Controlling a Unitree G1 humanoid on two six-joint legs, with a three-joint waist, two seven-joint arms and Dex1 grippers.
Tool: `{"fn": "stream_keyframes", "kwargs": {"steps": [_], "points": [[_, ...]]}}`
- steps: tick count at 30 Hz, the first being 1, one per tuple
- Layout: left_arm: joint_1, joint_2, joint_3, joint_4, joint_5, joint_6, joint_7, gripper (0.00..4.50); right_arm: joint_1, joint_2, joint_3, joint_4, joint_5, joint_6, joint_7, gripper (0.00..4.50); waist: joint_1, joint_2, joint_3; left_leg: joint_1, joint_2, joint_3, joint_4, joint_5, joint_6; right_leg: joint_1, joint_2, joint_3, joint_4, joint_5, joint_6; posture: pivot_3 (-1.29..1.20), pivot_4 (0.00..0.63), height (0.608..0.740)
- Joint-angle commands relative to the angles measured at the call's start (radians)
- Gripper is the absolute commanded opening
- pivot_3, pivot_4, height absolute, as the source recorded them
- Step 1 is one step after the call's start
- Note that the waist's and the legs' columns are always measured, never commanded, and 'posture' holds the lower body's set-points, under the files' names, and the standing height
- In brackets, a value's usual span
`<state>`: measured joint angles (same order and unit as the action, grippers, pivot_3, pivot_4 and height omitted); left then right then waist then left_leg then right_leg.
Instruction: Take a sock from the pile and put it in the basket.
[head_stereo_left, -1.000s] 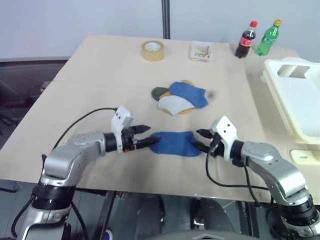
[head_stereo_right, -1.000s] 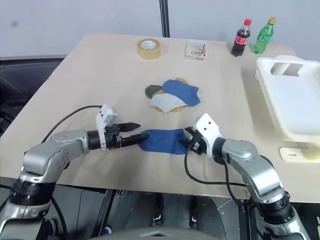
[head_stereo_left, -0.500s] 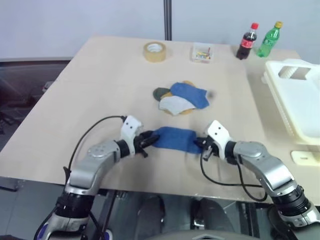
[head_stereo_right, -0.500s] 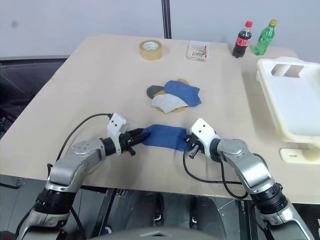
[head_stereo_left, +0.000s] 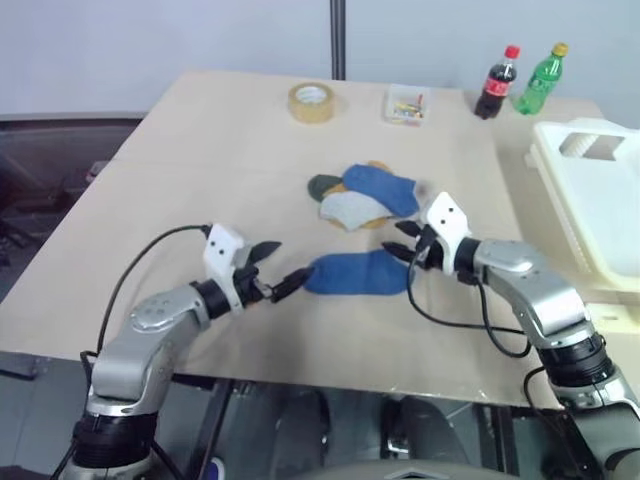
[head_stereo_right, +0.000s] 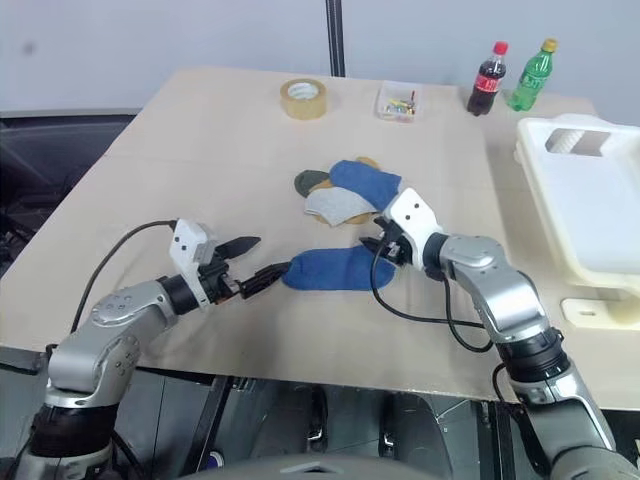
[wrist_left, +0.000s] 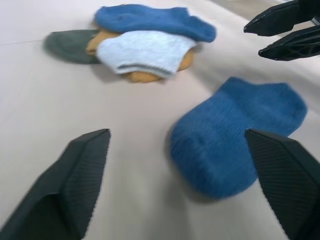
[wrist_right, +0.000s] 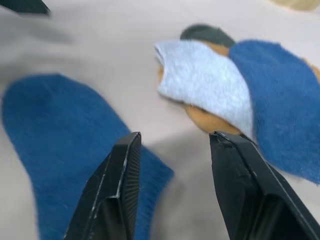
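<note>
A single blue sock (head_stereo_left: 355, 272) lies flat on the table, just in front of the pile (head_stereo_left: 365, 195) of blue, light grey, mustard and dark green socks. My left gripper (head_stereo_left: 287, 260) is open at the sock's left end, with nothing between its fingers (wrist_left: 75, 185). My right gripper (head_stereo_left: 403, 246) is open too, hovering over the sock's right end, between it and the pile (wrist_right: 225, 85). It holds nothing. The cream-white basket (head_stereo_left: 590, 190) stands at the table's right edge.
At the back of the table are a roll of tape (head_stereo_left: 311, 101), a small clear box (head_stereo_left: 404, 104), a cola bottle (head_stereo_left: 495, 82) and a green bottle (head_stereo_left: 540, 78). The basket's front handle is near the front right edge.
Half a second ago the left gripper was pinched shut on the left end of the blue sock, and the right was part open at its right end. The left has opened, let go and drawn back; the right moved toward the pile.
</note>
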<state>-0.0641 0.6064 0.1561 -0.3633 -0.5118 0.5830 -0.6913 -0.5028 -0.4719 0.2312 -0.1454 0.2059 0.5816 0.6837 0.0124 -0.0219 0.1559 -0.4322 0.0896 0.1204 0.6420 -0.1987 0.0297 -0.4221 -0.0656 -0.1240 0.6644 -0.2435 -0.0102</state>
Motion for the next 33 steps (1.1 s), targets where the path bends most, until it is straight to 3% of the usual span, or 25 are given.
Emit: {"fn": "stream_keyframes", "kwargs": {"steps": [1,12,13,14,15,18,29,33], "points": [[0.024,0.028,0.058,-0.065,-0.008,-0.03,-0.006,4.39,-0.104,0.027,0.007,0.18,-0.089,-0.145,-0.033,2.28,-0.005,0.0,0.0,0.0,0.0,0.001,0.0,0.0,0.0,0.0,0.0,0.0,0.0,0.0,0.0,0.0,0.15,0.74],[0.122,0.048,0.135,-0.148,-0.035,-0.043,-0.013,4.39,-0.286,0.175,0.008,0.699,-0.237,-0.502,-0.13,2.28,-0.027,0.001,0.001,0.0,0.0,0.001,0.0,0.0,0.0,0.0,0.0,0.001,0.001,0.002,-0.003,0.0,0.15,0.74],[0.128,0.047,0.138,-0.153,-0.035,-0.044,-0.011,4.46,-0.293,0.178,0.005,0.718,-0.241,-0.517,-0.131,1.77,-0.027,0.001,0.001,0.0,0.001,0.001,0.0,0.0,0.0,0.0,0.0,0.001,0.001,0.002,-0.003,0.0,0.15,0.74],[0.133,0.046,0.141,-0.157,-0.035,-0.044,-0.009,4.46,-0.299,0.18,0.0,0.731,-0.241,-0.528,-0.127,1.61,-0.026,0.001,0.001,0.0,0.001,0.001,0.0,0.0,0.0,0.0,0.0,0.001,0.001,0.002,-0.003,0.0,0.15,0.74],[0.136,0.045,0.144,-0.159,-0.033,-0.045,-0.006,4.46,-0.304,0.182,-0.006,0.74,-0.238,-0.536,-0.124,1.07,-0.026,0.001,0.001,0.0,0.001,0.001,0.0,0.0,0.0,0.0,0.0,0.001,0.001,0.002,-0.003,0.0,0.15,0.74],[0.149,0.043,0.148,-0.17,-0.035,-0.046,0.001,4.46,-0.299,0.171,-0.014,0.725,-0.233,-0.545,-0.101,0.08,-0.026,0.001,0.001,0.0,0.001,0.001,0.0,0.0,0.0,0.0,0.0,0.002,0.001,0.002,-0.003,0.0,0.15,0.74],[0.121,0.041,0.108,-0.126,-0.026,-0.054,-0.014,4.46,-0.179,0.054,-0.035,0.441,-0.213,-0.397,0.028,0.08,-0.025,0.002,0.001,0.001,0.001,0.001,0.0,0.0,0.0,0.0,0.0,0.002,0.001,0.002,-0.003,0.0,0.15,0.74],[0.088,0.039,0.074,-0.094,-0.012,-0.06,-0.023,4.46,-0.177,0.067,-0.019,0.47,-0.207,-0.381,0.069,0.08,-0.026,0.002,0.001,0.001,0.001,0.001,0.0,0.0,0.0,0.0,0.0,0.001,0.001,0.001,-0.002,0.0,0.15,0.74]]}}
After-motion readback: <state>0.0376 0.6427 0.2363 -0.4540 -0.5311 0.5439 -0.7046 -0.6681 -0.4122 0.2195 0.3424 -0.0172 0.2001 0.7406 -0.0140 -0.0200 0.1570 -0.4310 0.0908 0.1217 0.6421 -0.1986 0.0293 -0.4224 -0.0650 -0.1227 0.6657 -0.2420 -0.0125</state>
